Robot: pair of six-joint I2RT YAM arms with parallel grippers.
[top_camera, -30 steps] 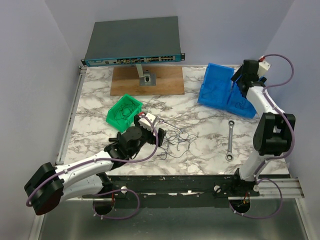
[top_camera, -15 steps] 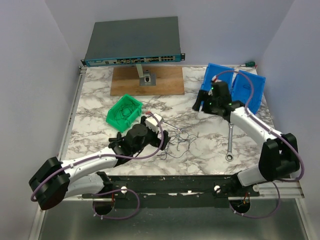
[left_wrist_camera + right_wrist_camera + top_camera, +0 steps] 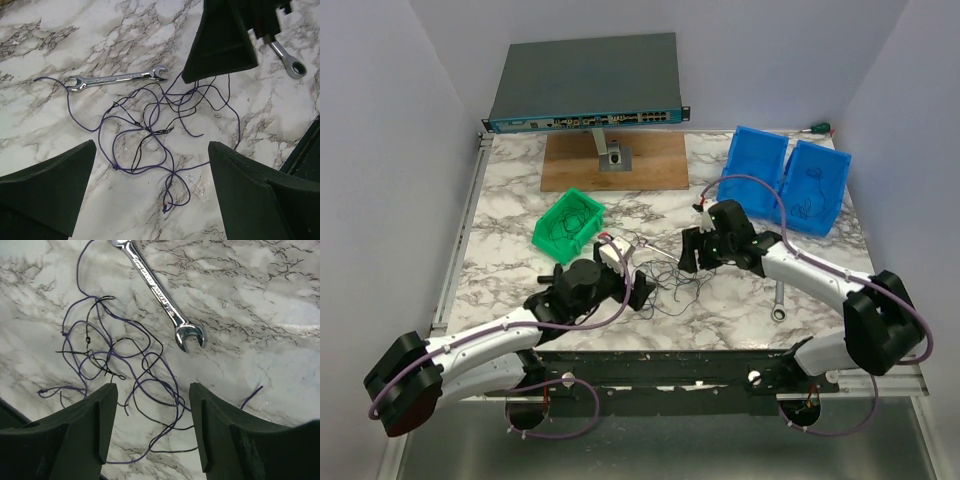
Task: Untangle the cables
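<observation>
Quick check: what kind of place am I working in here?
Probably a robotics lab test bench: plain walls box in a marble-patterned table, a network switch sits at the back, and blue bins stand beyond the tangled cables.

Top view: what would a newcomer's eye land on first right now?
The scribbly tangle of purple and black cables at the front centre of the table. The left gripper and right gripper hover over it from opposite sides, fingers spread. A small silver wrench lies at the tangle's edge.
</observation>
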